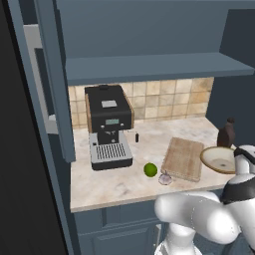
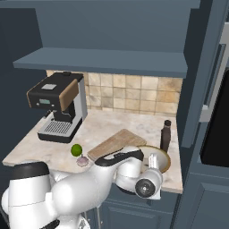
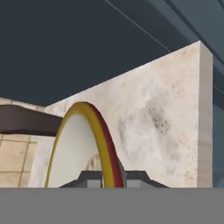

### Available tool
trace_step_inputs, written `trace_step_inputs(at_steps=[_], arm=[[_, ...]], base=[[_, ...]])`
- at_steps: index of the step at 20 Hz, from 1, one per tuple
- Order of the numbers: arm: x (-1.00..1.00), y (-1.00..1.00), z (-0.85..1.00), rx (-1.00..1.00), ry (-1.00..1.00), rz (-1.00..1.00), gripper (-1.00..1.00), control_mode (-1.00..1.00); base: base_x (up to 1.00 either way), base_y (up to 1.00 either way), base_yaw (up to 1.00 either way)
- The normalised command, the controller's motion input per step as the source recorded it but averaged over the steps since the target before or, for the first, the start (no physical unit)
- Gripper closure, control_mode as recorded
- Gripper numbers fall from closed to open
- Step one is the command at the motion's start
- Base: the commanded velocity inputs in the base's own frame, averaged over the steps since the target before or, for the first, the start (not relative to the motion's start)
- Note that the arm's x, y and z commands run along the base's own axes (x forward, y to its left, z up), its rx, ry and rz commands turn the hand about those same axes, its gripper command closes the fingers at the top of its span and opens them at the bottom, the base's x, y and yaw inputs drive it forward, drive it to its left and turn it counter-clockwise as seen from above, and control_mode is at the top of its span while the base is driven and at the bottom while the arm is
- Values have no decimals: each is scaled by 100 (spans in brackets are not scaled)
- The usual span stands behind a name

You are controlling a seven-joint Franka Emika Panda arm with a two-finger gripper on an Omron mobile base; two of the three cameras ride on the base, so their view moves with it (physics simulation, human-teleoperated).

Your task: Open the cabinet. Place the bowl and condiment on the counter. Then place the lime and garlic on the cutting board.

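1. Gripper (image 3: 113,178) sits at the bottom centre of the hand view, its two dark finger tips (image 3: 89,179) pressed against either side of the bowl (image 3: 78,148) rim — closed on that rim, which rises edge-on right between them.
2. Bowl (image 1: 220,159) rests on the counter (image 1: 114,182) at the right edge of the left base view, just right of the cutting board (image 1: 183,158); in the right base view it (image 2: 163,157) lies at centre right, partly behind the white arm.
3. Condiment (image 2: 166,135) stands upright just behind the bowl, towards the tiled wall; in the left base view it (image 1: 226,133) is at the right, above the bowl.
4. Lime (image 1: 150,170) and garlic (image 1: 165,178) lie side by side on the counter just left of the board's near corner — neither is on the board, and both are well apart from the gripper.
5. Cabinet (image 1: 149,67) is open at the top of the frame, its blue shelf exposed.
6. Espresso machine (image 1: 108,127) stands at centre left against the tiles.
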Motion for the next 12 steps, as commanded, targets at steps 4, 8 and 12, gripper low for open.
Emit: trace_step_inputs(at_steps=[4,8,12], arm=[[7,-2,-11,0,2,0,100,-100],[8,-4,-13,0,1,0,100,-100],[7,-7,-11,0,0,0,100,-100]], base=[[0,0,0],[0,0,0],[0,0,0]])
